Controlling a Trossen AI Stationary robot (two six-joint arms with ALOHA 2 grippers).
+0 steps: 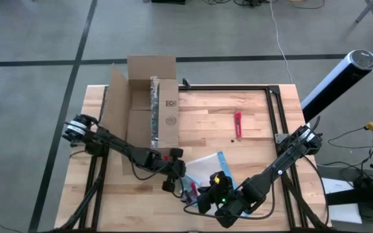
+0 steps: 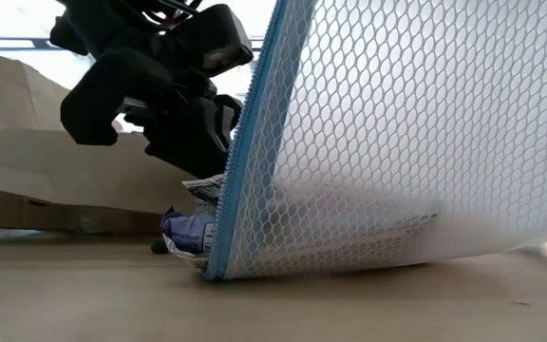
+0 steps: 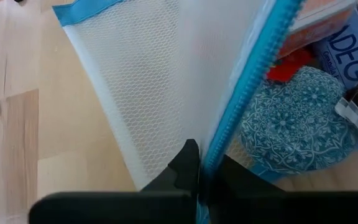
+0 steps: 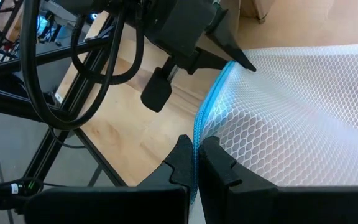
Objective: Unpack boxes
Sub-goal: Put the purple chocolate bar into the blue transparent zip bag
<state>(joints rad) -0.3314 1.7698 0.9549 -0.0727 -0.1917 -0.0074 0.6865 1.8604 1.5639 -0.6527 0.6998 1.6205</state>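
Note:
The open brown cardboard box [image 1: 149,103] stands at the table's far left with its flaps spread; it shows behind the pouch in the low view [image 2: 27,171]. Near the front edge lies a white mesh pouch [image 1: 207,165] with a blue zipper edge [image 2: 250,133]. Its open mouth shows a blue patterned item [image 3: 291,118] and printed packets. My left gripper [image 3: 201,158] and my right gripper [image 4: 196,146] are both shut on that blue edge, close to each other at the pouch's near left end [image 1: 190,188]. My left gripper pinches the pouch's blue zipper edge [image 3: 219,146] between its two fingers, coming from the table's left. The mesh wall rises from the fingers, and the pouch's lower side rests on the table [image 2: 349,261]. My right gripper pinches the same blue edge [image 4: 199,127] between its two fingers, a little way along from the left gripper's fingers [image 4: 229,56]. It comes slanting from the table's near right. The mesh stretches away from the fingers.
A small red tool [image 1: 237,124] lies on the wood right of the box. A black frame [image 1: 274,97] runs along the far and right sides of the table. A dark cylinder [image 1: 335,81] stands off the right edge.

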